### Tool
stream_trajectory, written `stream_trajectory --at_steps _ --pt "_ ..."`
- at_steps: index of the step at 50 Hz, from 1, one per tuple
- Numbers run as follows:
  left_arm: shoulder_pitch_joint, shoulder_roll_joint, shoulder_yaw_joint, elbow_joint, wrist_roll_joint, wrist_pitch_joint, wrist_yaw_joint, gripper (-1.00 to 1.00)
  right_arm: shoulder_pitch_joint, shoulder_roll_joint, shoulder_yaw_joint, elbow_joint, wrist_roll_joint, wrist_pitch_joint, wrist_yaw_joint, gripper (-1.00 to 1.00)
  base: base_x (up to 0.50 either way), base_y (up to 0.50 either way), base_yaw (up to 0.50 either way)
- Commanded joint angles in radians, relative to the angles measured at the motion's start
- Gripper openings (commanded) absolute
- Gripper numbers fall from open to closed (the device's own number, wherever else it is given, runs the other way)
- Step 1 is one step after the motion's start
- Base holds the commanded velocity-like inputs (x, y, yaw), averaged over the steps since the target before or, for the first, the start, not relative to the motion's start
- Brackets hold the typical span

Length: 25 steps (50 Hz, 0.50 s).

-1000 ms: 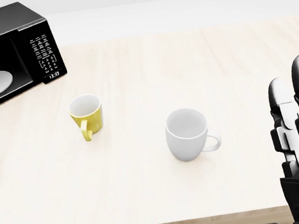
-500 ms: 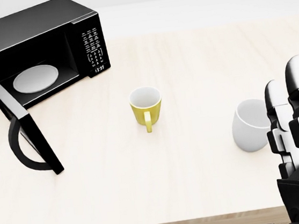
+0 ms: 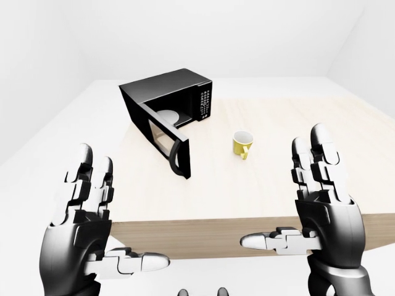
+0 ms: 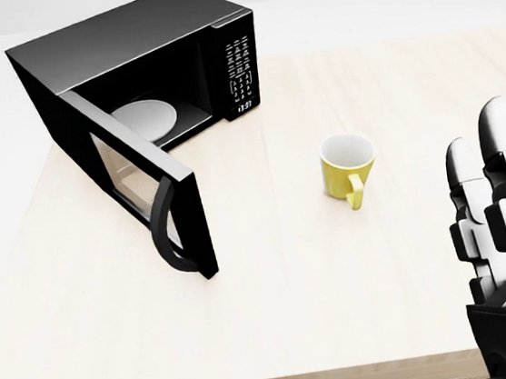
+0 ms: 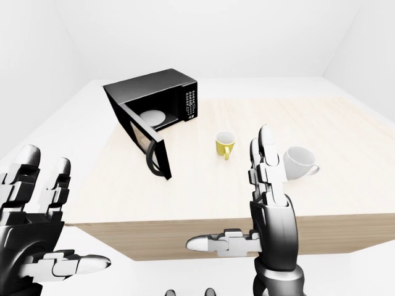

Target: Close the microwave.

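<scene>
Microwave [image 4: 143, 65] sits at the upper left of the worktop [image 4: 338, 290] in the head view, its door [image 4: 143, 188] swung out on the left-side hinge and jutting toward the bottom of the picture. A curved black handle [image 4: 169, 236] runs down the door's free edge. Inside, the pale turntable [image 4: 146, 119] shows. A yellow mug [image 4: 349, 169] stands to the right of the door, apart from it; a white mug [image 5: 300, 163] lies further right, seen in the right-eye view.

Both hands hang short of the worktop's near edge. The left hand [image 3: 83, 231] has its fingers spread wide and grips nothing; the right hand [image 3: 321, 209] is likewise splayed and empty.

By my judgement the oven body is heavy and stiff and should stay put under a light shove. The door is a rigid panel on a free hinge, likely light to swing, so no grasp is needed. A flat push on its outer face near the handle end gives the most leverage. The glossy face may be slippery, so press square to it. The latch probably wants a firm last nudge. The yellow mug stands outside the door's sweep toward the oven.
</scene>
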Motion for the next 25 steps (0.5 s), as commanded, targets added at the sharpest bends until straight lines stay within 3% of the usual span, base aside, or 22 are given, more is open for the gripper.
stream_trajectory --at_steps 1,25 --pt "-0.005 -0.011 0.004 0.0 0.004 0.009 -0.01 1.0 0.0 -0.003 0.007 -0.002 -0.007 0.0 -0.006 1.0 0.0 0.5 0.0" --pt "0.002 -0.004 0.0 0.0 0.002 0.001 -0.006 1.0 0.002 -0.011 0.019 0.0 -0.012 0.0 -0.016 1.0 0.0 0.5 0.0"
